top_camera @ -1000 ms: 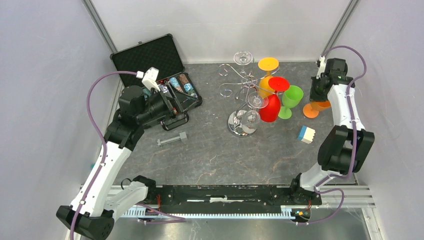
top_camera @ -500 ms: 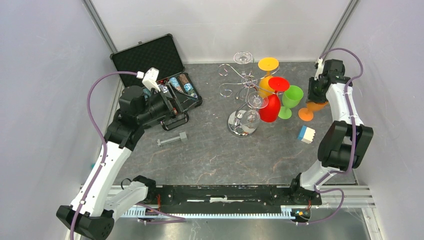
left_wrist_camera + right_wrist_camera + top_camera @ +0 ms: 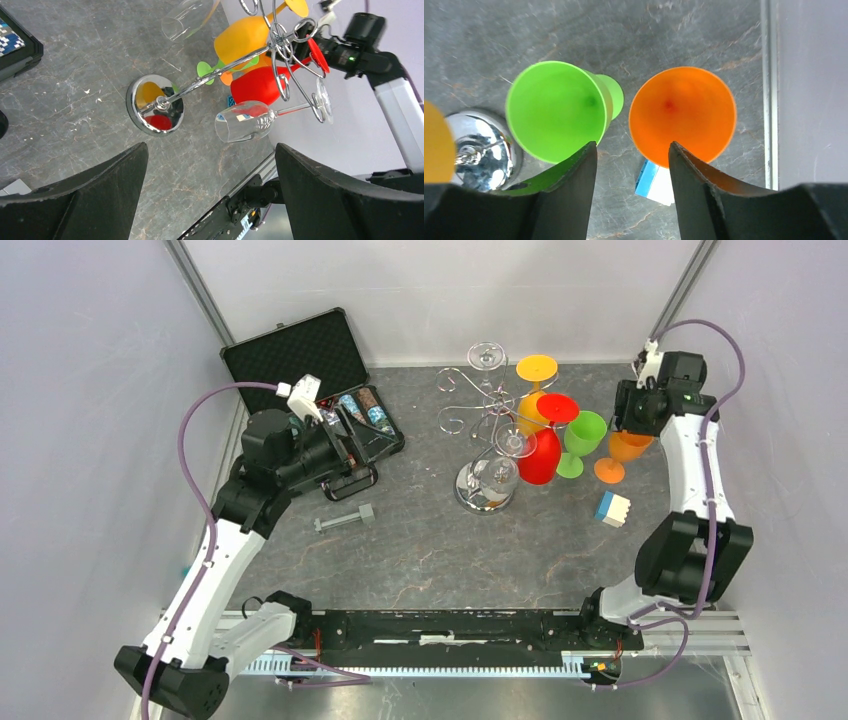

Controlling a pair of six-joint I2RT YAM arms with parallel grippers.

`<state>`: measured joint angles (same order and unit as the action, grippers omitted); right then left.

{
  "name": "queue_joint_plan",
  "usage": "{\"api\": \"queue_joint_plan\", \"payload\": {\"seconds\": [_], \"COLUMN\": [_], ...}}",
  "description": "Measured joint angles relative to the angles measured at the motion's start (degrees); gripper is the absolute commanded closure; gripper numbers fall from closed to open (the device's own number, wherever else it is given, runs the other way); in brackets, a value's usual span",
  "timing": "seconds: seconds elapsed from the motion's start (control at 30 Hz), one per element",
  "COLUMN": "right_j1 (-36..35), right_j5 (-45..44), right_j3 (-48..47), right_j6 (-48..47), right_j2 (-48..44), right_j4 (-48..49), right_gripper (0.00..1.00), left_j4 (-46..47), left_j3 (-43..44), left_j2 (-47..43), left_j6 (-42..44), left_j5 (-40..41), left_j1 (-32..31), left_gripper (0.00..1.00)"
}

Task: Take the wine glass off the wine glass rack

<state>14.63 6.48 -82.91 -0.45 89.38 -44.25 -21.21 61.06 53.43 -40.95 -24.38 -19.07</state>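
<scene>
The chrome wine glass rack [image 3: 487, 425] stands mid-table on its round mirror base [image 3: 155, 105]. A clear wine glass [image 3: 247, 120] hangs upside down from a front hook, and another clear one [image 3: 487, 355] hangs at the back. An orange wine glass [image 3: 682, 115] stands upright on the table right of the rack. My right gripper [image 3: 633, 150] hovers above it, open, with nothing between its fingers. My left gripper [image 3: 211, 147] is open and empty, left of the rack and pointing at it.
Green [image 3: 583, 440], red [image 3: 545, 445] and yellow [image 3: 537, 368] goblets crowd the rack's right side. A blue-and-white block [image 3: 612, 508] lies in front of the orange glass. An open black case [image 3: 320, 380] and a grey bolt [image 3: 343, 518] are on the left.
My right gripper went from shut on the orange glass to open. The glass now stands free on the table, and the right wrist has lifted and drawn back.
</scene>
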Motion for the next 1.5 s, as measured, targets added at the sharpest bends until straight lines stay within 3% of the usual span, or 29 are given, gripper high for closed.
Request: {"api": "queue_joint_plan", "payload": {"seconds": [0.23,0.53,0.67,0.93,1.03,1.23,1.5], "right_j1": [0.0,0.0,0.0,0.0,0.0,-0.7,-3.5], "right_j5": [1.3,6.7,10.2,16.9,20.6,26.0,33.7], "right_j3": [-1.8,1.9,5.1,10.7,13.0,19.6,25.2], "right_j6": [0.4,4.7,7.3,14.3,17.7,27.8,44.4], "right_j2": [-7.6,-21.5,-26.8,-34.8,-38.0,-46.9,-52.1], "right_j4": [1.8,7.7,10.4,15.5,17.4,21.5,33.1], "right_gripper": [0.38,0.42,0.43,0.56,0.52,0.37,0.36], "left_j4": [0.7,7.2,10.4,18.2,20.5,22.8,22.8], "left_j3": [0.0,-1.3,-1.5,0.2,3.1,9.3,13.9], "left_j2": [1.0,2.5,2.5,5.3,9.0,16.3,22.0], "left_j6": [-1.4,-6.4,-10.8,-17.6,-18.5,-18.7,-16.9], "left_j5": [-0.3,-7.2,-6.0,0.8,2.1,2.4,2.6], "left_j1": [0.0,-2.6,-7.7,-13.9,-15.2,-19.1,-21.6], "left_gripper": [0.00,0.00,0.05,0.25,0.31,0.32,0.27]}}
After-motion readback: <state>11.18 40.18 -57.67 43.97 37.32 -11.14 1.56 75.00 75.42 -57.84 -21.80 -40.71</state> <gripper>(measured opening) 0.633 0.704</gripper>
